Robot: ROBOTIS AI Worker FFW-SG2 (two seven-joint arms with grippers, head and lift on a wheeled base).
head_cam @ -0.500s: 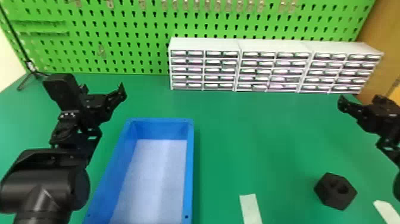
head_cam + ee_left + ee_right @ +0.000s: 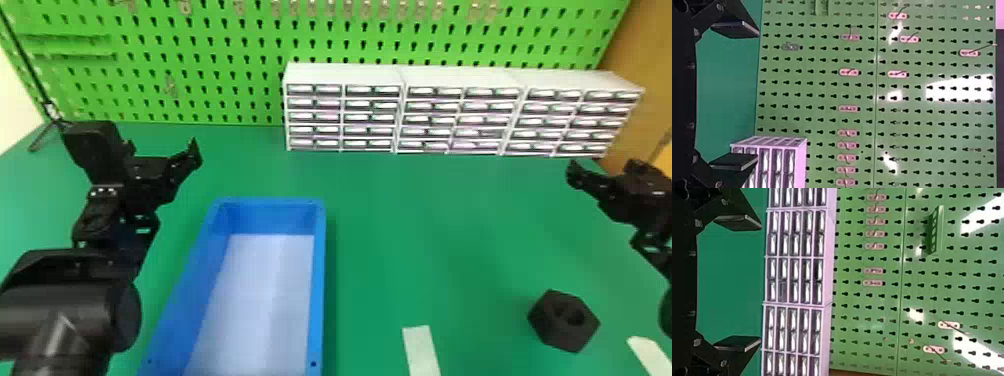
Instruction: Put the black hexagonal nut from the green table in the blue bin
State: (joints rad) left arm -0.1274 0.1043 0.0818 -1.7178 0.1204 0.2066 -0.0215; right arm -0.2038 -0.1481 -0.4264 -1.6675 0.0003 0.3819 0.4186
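The black hexagonal nut (image 2: pixel 563 321) lies on the green table (image 2: pixel 425 240) in the head view's lower right, its hole visible. Left of it, beyond a stretch of table, the blue bin (image 2: pixel 319 280) stands with a bare pale floor. My left gripper (image 2: pixel 162 152) is raised at the bin's far left; the left wrist view has this gripper (image 2: pixel 756 96) open, its fingers wide apart. Up at the right edge, beyond the nut, is my right gripper (image 2: pixel 605 172). In the right wrist view the same gripper (image 2: pixel 759 283) is also open, nothing between its fingers.
White drawer cabinets (image 2: pixel 345 75) line the table's back edge before a green pegboard (image 2: pixel 225 60). One pale strip (image 2: pixel 421 350) lies between bin and nut, another (image 2: pixel 650 354) right of the nut. A thin black stand (image 2: pixel 47 112) is at the back left.
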